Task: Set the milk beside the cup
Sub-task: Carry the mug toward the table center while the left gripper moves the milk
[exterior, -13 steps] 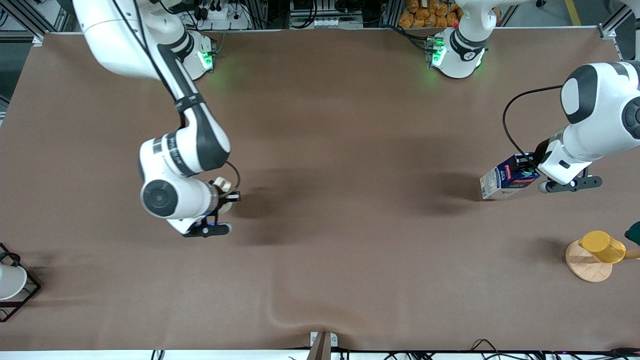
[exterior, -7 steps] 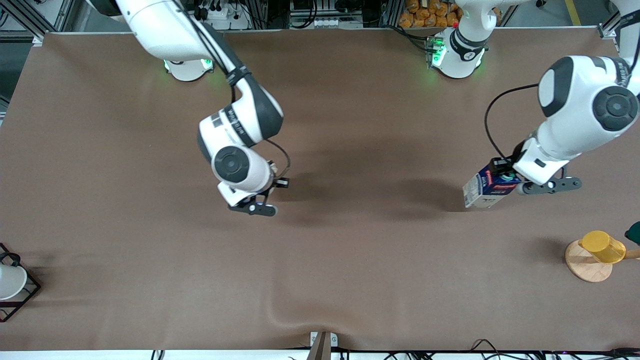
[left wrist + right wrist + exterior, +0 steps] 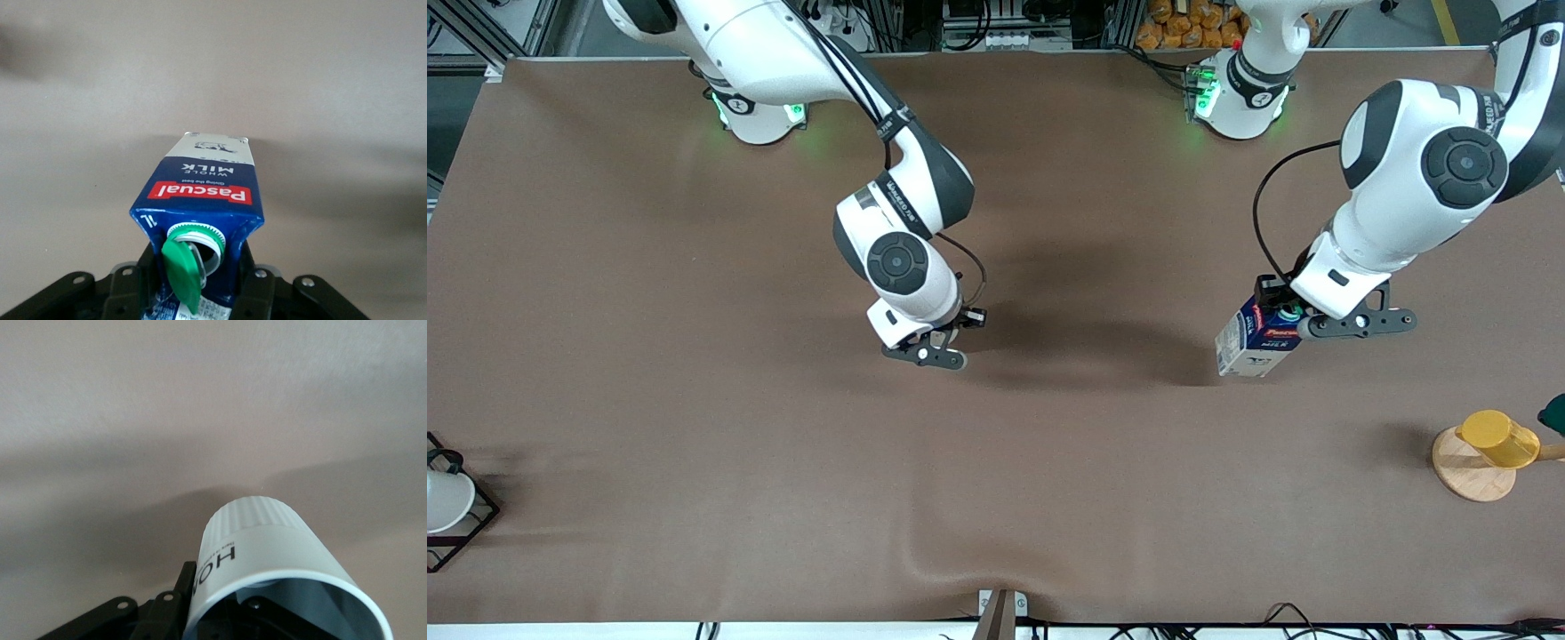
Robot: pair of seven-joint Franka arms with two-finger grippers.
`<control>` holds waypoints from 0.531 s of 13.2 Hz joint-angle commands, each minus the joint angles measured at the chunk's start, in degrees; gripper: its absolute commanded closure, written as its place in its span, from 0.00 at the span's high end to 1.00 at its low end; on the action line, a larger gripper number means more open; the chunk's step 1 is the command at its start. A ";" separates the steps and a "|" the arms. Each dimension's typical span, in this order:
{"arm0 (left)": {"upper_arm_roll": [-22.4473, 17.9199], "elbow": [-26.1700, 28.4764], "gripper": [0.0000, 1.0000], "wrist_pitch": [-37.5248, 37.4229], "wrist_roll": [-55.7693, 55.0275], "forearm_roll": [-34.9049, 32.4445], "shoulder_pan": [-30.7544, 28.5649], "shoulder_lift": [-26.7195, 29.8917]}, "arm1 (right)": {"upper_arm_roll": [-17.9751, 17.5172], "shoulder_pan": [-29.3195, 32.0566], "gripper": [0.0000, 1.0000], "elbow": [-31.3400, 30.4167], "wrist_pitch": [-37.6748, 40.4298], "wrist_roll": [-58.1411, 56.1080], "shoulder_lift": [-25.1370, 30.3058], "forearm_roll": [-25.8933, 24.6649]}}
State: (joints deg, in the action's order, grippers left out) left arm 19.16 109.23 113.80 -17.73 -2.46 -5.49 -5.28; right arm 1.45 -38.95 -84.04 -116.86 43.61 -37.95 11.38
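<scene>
The milk, a dark blue carton with white sides, hangs tilted in my left gripper well above the table toward the left arm's end. In the left wrist view the carton shows its red label and open green cap, and the black fingers clamp its top from both sides. My right gripper is over the table's middle. The cup is hidden under that hand in the front view. In the right wrist view the cream-white cup hangs roughly upright in the gripper, a finger against its wall.
A yellow cup sits on a wooden stand at the left arm's end, nearer the camera, beside a dark green object. A white cup in a black wire rack stands at the right arm's end. The cloth ripples near the front edge.
The right arm has carried the cup from the right arm's side to over the table's middle. The left arm has carried the milk toward the middle and raised it.
</scene>
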 commanded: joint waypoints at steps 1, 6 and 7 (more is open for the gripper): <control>0.27 -1.74 0.48 -1.21 -1.34 -0.44 1.10 -0.08 | 0.75 -2.80 0.00 -2.79 -1.00 2.01 0.07 1.10; 0.27 -1.92 0.48 -1.21 -1.08 -0.53 1.19 -0.08 | 0.75 -4.03 0.00 -5.26 -4.86 2.10 -0.63 1.19; 0.27 -2.01 0.48 -1.21 -0.81 -0.53 1.10 -0.08 | 0.75 -4.03 0.00 -5.26 -5.66 2.18 -0.90 1.19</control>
State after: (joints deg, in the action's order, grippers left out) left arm 19.26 108.32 113.77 -18.02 -2.46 -4.33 -5.29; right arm 1.47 -42.30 -88.73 -120.95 44.96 -38.87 11.39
